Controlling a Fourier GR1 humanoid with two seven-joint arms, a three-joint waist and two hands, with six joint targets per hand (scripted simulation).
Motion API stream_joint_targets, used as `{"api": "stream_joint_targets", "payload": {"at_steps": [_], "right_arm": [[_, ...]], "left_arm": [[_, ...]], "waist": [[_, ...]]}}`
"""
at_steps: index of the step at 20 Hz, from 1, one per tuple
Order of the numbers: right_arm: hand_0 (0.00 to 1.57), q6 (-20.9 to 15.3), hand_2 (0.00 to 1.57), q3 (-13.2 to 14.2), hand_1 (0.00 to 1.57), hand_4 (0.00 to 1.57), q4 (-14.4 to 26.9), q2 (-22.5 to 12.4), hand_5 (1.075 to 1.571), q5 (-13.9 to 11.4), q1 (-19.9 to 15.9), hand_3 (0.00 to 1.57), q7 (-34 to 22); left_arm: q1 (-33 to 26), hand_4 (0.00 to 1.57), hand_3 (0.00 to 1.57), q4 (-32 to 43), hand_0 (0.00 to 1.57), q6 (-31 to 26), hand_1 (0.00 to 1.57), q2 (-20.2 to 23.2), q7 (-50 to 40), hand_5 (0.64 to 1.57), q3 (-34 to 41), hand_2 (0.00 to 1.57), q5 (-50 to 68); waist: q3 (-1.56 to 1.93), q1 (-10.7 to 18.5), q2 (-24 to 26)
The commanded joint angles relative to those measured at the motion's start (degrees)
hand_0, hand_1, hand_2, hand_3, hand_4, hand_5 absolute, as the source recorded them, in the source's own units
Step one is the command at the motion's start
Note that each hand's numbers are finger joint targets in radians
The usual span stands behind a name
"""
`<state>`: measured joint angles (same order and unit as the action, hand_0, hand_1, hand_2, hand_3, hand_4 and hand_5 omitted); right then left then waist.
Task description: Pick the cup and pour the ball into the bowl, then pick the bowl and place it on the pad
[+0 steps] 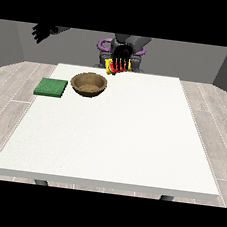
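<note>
A brown bowl sits on the white table at its far left part. A flat green pad lies to the left of the bowl, near the table's left edge. The yellow and red cup is held up over the table's far edge, just right of and behind the bowl. The hand reaching in from the view's right has its fingers curled down over the cup. I see no ball apart from the cup. The hand at the view's left hangs raised beyond the table's left side, fingers spread, holding nothing.
The robot's torso stands behind the table's far edge. The white tabletop stretches wide towards the camera and to the right of the bowl. Grey floor surrounds the table.
</note>
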<state>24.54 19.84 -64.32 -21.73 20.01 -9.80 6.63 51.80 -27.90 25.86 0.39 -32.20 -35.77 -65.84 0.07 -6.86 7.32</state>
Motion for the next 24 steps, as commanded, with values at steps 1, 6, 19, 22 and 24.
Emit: {"api": "stream_joint_targets", "payload": {"at_steps": [1, 6, 19, 22, 24], "right_arm": [[0.00, -0.88, 0.00, -1.74, 0.00, 0.67, 0.00, 1.16, 1.561, -1.23, -2.51, 0.00, -0.27], [0.00, -0.70, 0.00, -1.49, 0.00, 0.68, 3.37, 1.58, 1.562, -1.96, -3.79, 0.00, 2.26], [0.00, -0.24, 0.00, 1.91, 0.00, 0.70, 3.21, 0.03, 1.571, 1.16, -0.57, 0.00, 1.08], [0.00, -1.81, 0.00, 0.98, 0.00, 0.71, 4.07, 1.65, 1.570, 0.20, -1.35, 0.00, 1.02], [0.00, -3.32, 0.00, 1.14, 0.00, 0.70, 3.31, 2.23, 1.569, 0.41, -3.99, 0.00, 1.26]], "left_arm": [[0.59, 0.70, 1.29, -3.54, 0.41, -7.52, 0.41, -0.37, -5.92, 1.565, -5.34, 1.51, -3.54], [4.30, 0.85, 1.45, -10.34, 0.00, -19.59, 0.00, -0.39, -4.79, 1.571, -10.19, 1.13, -4.02], [-12.52, 1.26, 1.16, -25.39, 1.13, 6.03, 1.13, 4.10, 8.29, 1.570, 9.07, 1.45, 14.45], [-10.52, 1.10, 0.00, -36.10, 0.62, 8.84, 0.62, -0.23, 10.81, 1.571, 16.84, 0.28, 29.03], [-9.82, 0.70, 0.00, -40.80, 0.00, 8.71, 0.00, -0.29, 14.34, 1.556, 20.48, 0.00, 37.31]], "waist": [[-0.04, -1.42, -0.37], [0.00, -1.08, -1.67], [-0.41, 6.82, -8.05], [-1.08, 8.24, -9.64], [-1.21, 9.56, -12.62]]}}
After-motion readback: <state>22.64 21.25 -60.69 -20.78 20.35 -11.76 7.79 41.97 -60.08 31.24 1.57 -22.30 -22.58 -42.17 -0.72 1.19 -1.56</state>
